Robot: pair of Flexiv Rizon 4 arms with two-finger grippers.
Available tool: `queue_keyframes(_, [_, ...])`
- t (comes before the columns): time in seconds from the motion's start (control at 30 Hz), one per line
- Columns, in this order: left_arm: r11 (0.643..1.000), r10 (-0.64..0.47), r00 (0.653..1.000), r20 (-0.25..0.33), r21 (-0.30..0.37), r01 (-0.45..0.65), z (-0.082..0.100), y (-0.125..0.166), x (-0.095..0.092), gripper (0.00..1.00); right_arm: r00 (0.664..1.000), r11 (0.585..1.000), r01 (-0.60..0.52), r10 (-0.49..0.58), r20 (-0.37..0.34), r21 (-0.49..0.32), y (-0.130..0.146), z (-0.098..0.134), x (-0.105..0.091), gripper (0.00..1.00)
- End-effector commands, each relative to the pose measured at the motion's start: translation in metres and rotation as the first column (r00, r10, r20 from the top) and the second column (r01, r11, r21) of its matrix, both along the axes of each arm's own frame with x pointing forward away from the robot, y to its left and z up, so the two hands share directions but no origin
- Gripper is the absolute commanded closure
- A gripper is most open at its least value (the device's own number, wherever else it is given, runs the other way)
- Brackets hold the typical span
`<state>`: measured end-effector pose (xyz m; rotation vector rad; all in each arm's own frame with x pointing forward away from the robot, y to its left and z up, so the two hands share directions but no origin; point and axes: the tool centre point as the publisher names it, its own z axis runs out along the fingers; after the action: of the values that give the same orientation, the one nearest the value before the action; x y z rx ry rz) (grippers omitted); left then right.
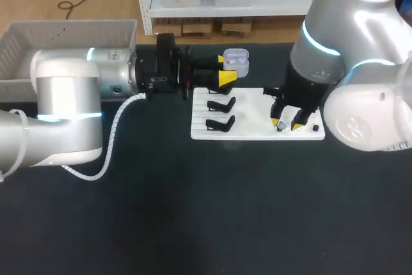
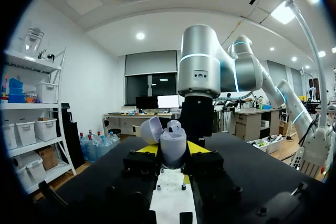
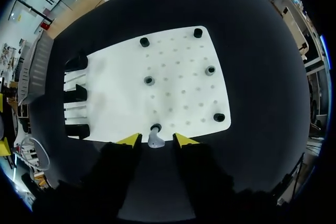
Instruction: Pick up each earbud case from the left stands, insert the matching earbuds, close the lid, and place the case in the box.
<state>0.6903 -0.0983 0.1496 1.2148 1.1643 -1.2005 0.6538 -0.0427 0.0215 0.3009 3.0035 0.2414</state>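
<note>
Tabletop (image 1: 193,210), level left claw (image 1: 225,69) around case (image 1: 236,60)

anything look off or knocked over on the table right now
Nothing stands out. The left gripper holds the case upright, lid open. The white board lies flat, and one earbud stands at its edge between the right gripper's open fingers.

earbud case (image 2: 172,149): glossy pale plastic | table (image 1: 193,210): matt black covering | board (image 3: 178,87): smooth white, matt
</note>
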Motion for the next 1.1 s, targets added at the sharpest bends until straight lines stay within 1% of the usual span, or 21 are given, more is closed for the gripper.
queue_keyframes(0.03, [1.0,0.006,1.0,0.002,-0.001,-0.006,-0.001,0.0,-0.001,1.0,1.0,1.0,0.002,-0.002,-0.008,-0.006,0.002,-0.003,0.003,0.67])
queue_keyframes(0.3, [1.0,0.006,1.0,0.002,-0.001,-0.006,-0.001,0.0,-0.001,1.0,1.0,1.0,0.015,-0.015,-0.018,-0.014,0.0,-0.009,0.006,0.73])
queue_keyframes(0.43, [1.0,0.006,1.0,0.002,-0.001,-0.006,-0.001,0.0,-0.001,1.0,1.0,1.0,0.024,-0.024,-0.016,-0.014,-0.001,-0.009,0.006,0.8])
queue_keyframes(0.6, [1.0,0.006,1.0,0.002,-0.001,-0.006,-0.001,0.0,-0.001,1.0,0.999,1.0,0.028,-0.028,-0.015,-0.014,-0.002,-0.009,0.007,0.83])
queue_keyframes(0.7, [1.0,0.006,1.0,0.002,-0.001,-0.006,-0.001,0.0,-0.001,1.0,0.999,1.0,0.028,-0.028,-0.016,-0.014,-0.002,-0.009,0.007,1.0])
queue_keyframes(0.9, [1.0,0.006,1.0,0.002,-0.001,-0.006,-0.001,0.0,-0.001,1.0,0.999,0.999,0.033,-0.033,-0.016,-0.011,-0.006,-0.003,0.005,1.0])
queue_keyframes(1.1, [1.0,0.006,1.0,0.002,-0.001,-0.006,-0.001,0.0,-0.001,1.0,1.0,0.999,0.03,-0.03,0.004,0.013,-0.011,0.022,0.002,1.0])
